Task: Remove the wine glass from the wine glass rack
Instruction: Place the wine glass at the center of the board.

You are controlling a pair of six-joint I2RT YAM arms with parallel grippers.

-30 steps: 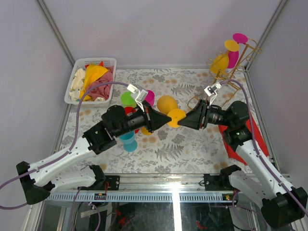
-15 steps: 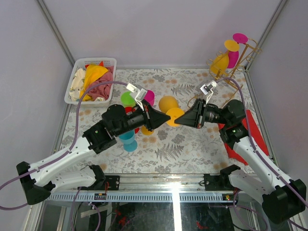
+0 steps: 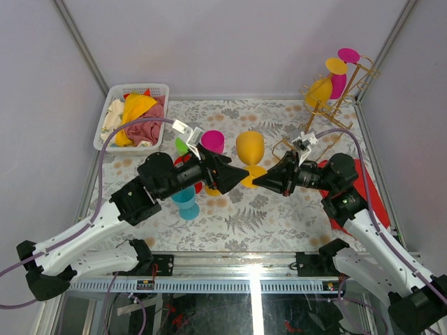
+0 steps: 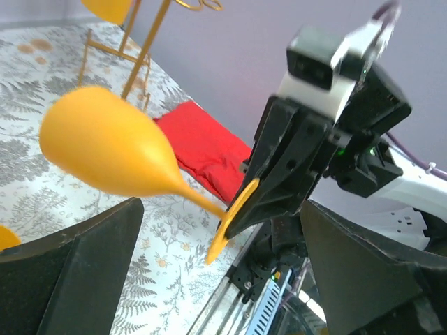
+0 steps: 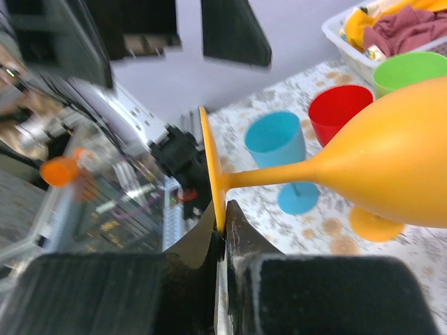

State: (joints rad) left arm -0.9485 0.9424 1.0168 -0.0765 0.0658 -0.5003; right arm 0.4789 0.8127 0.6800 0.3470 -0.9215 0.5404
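On the table (image 3: pixel 279 209), four cups are noted close beneath the left arm: pink (image 3: pixel 212 142), green (image 5: pixel 408 70), red (image 5: pixel 340 112) and blue (image 3: pixel 185 202). A further orange piece is seen beside them, too far hidden to be identified. A white basket (image 3: pixel 140 88) holding crumpled cloths (image 3: pixel 140 118) is placed at the far left corner. A red cloth (image 4: pixel 202 143) is laid along the right edge, under the right arm's elbow.

The wine glass rack (image 4: pixel 146 49) is found at the far right corner, with a yellow glass (image 3: pixel 320 89) and a magenta glass (image 3: pixel 340 80) hung on it, feet up.

The wine glass (image 3: pixel 250 148), orange, is located over the middle of the table, well apart from the rack and raised off the surface. It is tipped over, the bowl directed toward the far side. No object is seen between it and the rack.

The right gripper (image 5: pixel 222 213) is closed tight on the rim of the glass's foot, which is pinched edge-on between the fingertips. The left gripper (image 3: pixel 239 174) is spread wide, one finger to each side of the stem and foot, neither touching the glass. Its path inward is met head-on by the right gripper.

Both arms are extended inward from the near edge, and the two grippers are pointed at each other, almost nose to nose. The left arm is carried across the cups.
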